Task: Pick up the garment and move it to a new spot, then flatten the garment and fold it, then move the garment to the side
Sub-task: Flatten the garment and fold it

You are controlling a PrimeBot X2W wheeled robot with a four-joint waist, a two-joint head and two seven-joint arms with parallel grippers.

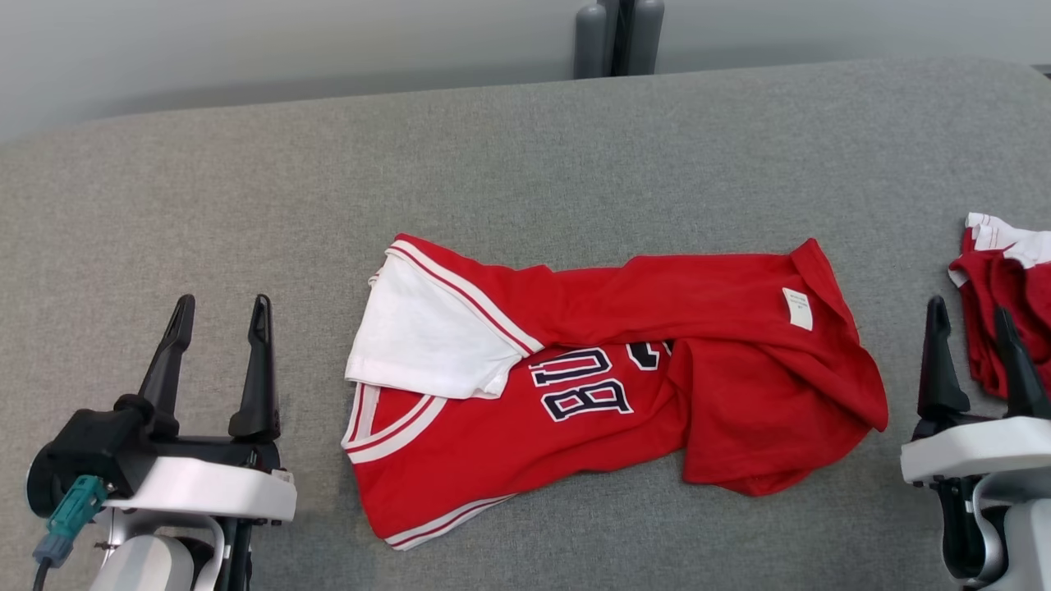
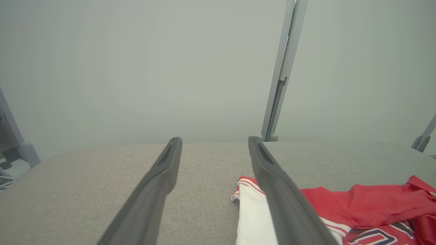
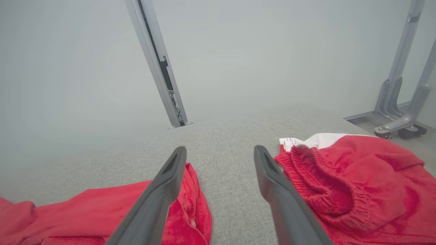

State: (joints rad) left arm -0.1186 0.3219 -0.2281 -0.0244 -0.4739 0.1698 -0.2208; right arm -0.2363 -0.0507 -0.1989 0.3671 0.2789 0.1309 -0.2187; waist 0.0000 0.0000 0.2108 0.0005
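Both jaws, low in frame, gape empty either side of the rumpled red jersey [image 1: 608, 369] at centre of the grey tabletop [image 1: 246, 205].
My right jaws may snag the other red garment [image 1: 1006, 279] near them.

jersey [image 1: 509, 460] lettering [image 1: 585, 386]: partly under fold | second garment [image 1: 1006, 283]: cut by edge

The jersey [image 1: 624, 361] lies on the table [image 1: 525, 164], between the left gripper [image 1: 223, 302] and the right gripper [image 1: 970, 308]. A second garment [image 1: 1010, 279] lies at the table's right edge, just behind the right gripper. A post [image 1: 617, 37] stands behind the table.
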